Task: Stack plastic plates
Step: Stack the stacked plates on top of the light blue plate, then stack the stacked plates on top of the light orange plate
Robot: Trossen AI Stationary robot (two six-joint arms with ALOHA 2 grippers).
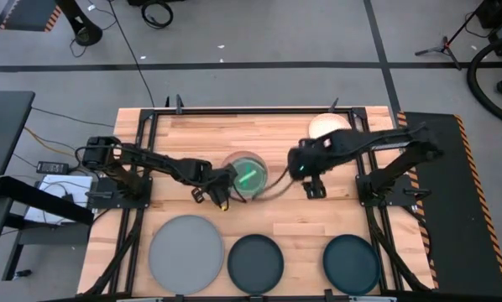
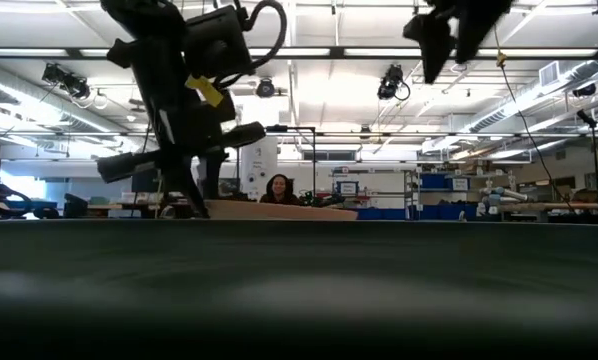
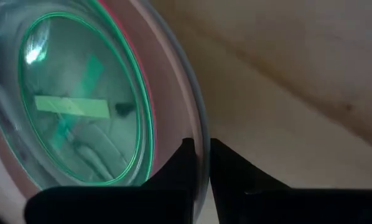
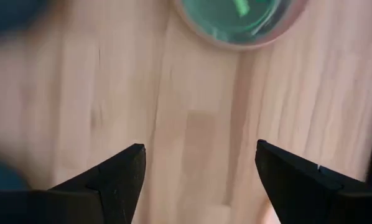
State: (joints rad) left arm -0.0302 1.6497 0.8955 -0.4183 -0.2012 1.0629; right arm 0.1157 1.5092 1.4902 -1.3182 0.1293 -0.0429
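Observation:
A stack of small plates (image 1: 247, 174) is at the table's middle: a pink plate outermost, and a green plate (image 3: 80, 99) on top. My left gripper (image 1: 228, 188) is at the stack's near left edge, shut on its rim. My right gripper (image 1: 305, 180) is open and empty just right of the stack, which shows ahead of it in the right wrist view (image 4: 239, 22). A cream plate (image 1: 326, 126) lies at the far right. A large grey plate (image 1: 186, 254) and two dark teal plates (image 1: 255, 262) (image 1: 350, 262) lie along the near edge. My left gripper pinches the rim of the pink plate (image 3: 199, 140) between its two fingers, at the stack's near left edge. The fingers (image 3: 185, 158) come from the table's left, slanting down. Whether the stack is clear of the table I cannot tell.
Black frame rails (image 1: 150, 134) run along the table's left and far sides. Both arm bases stand at the table's sides. Bare wood (image 1: 293, 218) lies between the stack and the near row of plates. A person (image 2: 277, 188) sits in the room beyond.

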